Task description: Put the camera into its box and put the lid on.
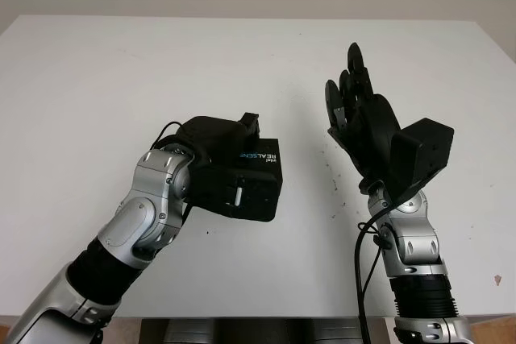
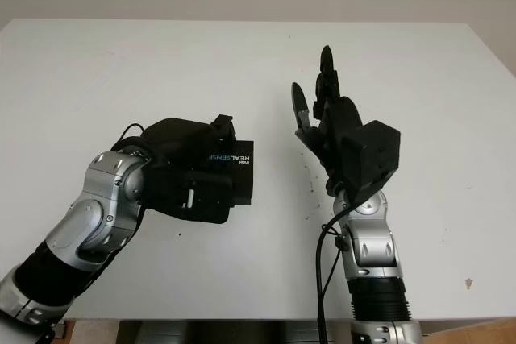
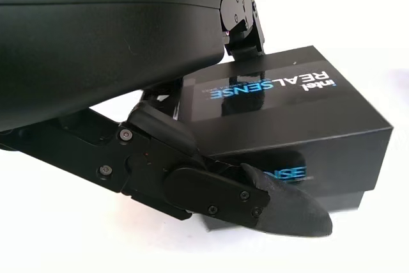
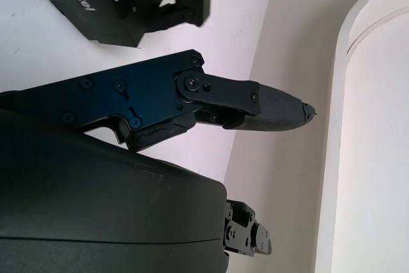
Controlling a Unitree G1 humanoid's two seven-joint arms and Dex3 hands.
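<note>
One glossy black rectangular cardboard box (image 1: 256,176), lid on, is held left of centre above the white tabletop (image 1: 121,78), the left hand (image 1: 211,149) grasping it with fingers (image 3: 281,206) against its side; its wrist view reveals blue lettering. The right hand (image 1: 355,102) hovers upright beside it, released.

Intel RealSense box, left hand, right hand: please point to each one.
Intel RealSense box (image 1: 260,173): left eye view, lid top.
Left hand (image 1: 211,149): left eye view, shell over box.
Right hand (image 2: 343,130): right eye view, palm.
</note>
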